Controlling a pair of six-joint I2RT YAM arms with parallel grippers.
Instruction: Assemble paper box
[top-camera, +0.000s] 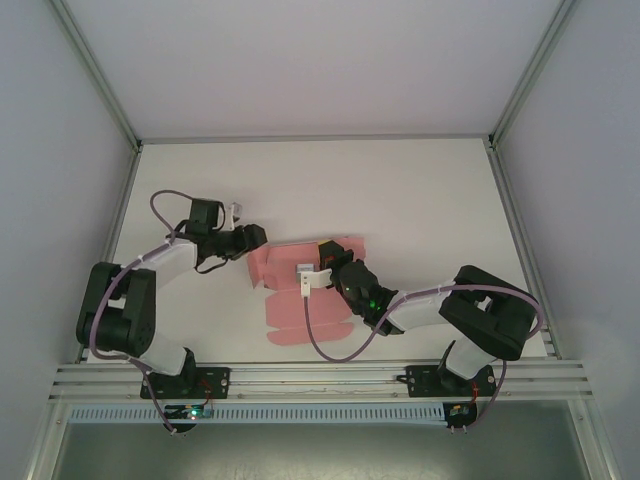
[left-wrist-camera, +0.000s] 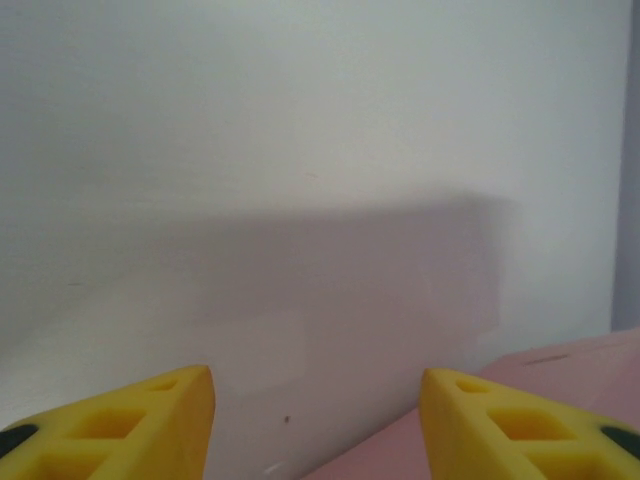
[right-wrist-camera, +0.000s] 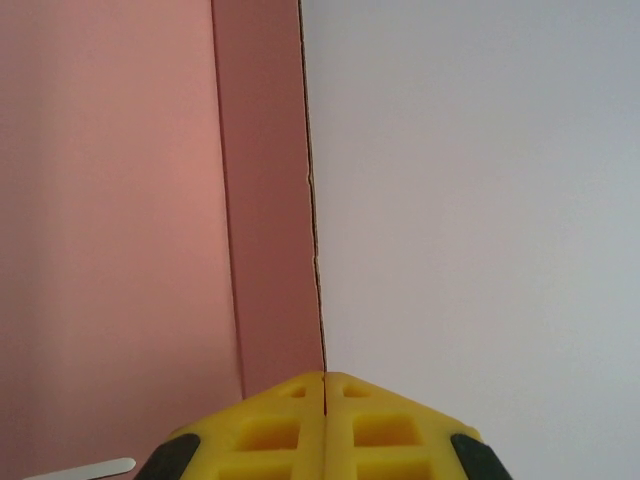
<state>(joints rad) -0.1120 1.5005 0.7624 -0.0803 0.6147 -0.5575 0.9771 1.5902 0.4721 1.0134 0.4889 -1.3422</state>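
Observation:
The paper box (top-camera: 298, 312) is a partly folded pink die-cut sheet lying mid-table between the arms. My right gripper (top-camera: 328, 255) sits over its far right part. In the right wrist view that gripper (right-wrist-camera: 325, 385) is shut, and the thin edge of a raised pink flap (right-wrist-camera: 265, 200) runs straight into the seam between the yellow fingers (right-wrist-camera: 270, 430). The rest of the paper box (right-wrist-camera: 110, 250) fills the left of that view. My left gripper (top-camera: 256, 240) hovers at the sheet's far left edge. It is open (left-wrist-camera: 315, 420), with nothing between its fingers and the pink card (left-wrist-camera: 570, 358) at lower right.
The white table (top-camera: 400, 190) stretches beyond the sheet to the back wall, framed by aluminium rails at the sides (top-camera: 520, 250). A purple cable (top-camera: 330, 352) from the right arm loops over the sheet's near part.

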